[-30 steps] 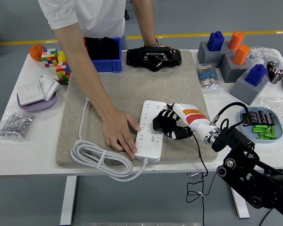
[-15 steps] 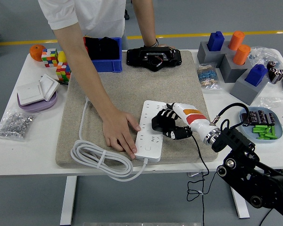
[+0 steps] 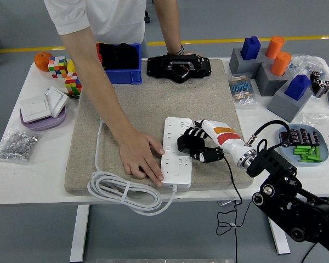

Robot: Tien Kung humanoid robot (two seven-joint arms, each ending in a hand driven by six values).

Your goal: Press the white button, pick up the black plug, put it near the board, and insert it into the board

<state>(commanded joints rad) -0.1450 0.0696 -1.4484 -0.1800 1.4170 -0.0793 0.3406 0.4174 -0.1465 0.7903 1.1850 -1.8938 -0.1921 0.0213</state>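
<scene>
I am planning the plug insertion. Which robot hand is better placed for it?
The right robot hand: it holds the black plug beside the white power strip. No left arm is visible.

Black five-fingered right hand (image 3: 196,148), white orange-striped forearm (image 3: 223,136).

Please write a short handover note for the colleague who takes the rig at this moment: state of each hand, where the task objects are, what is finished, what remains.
Right hand: curled around the black plug, held at the right edge of the white power strip on the felt mat.
Left hand: out of view.
A person's hand presses on the strip's left side and near end, steadying it; the other hand rests on a black device at the far side.
Done: the plug is picked up and brought to the strip. Whether the button was pressed cannot be told.
Left: line the plug up with a socket and push it in.
</scene>
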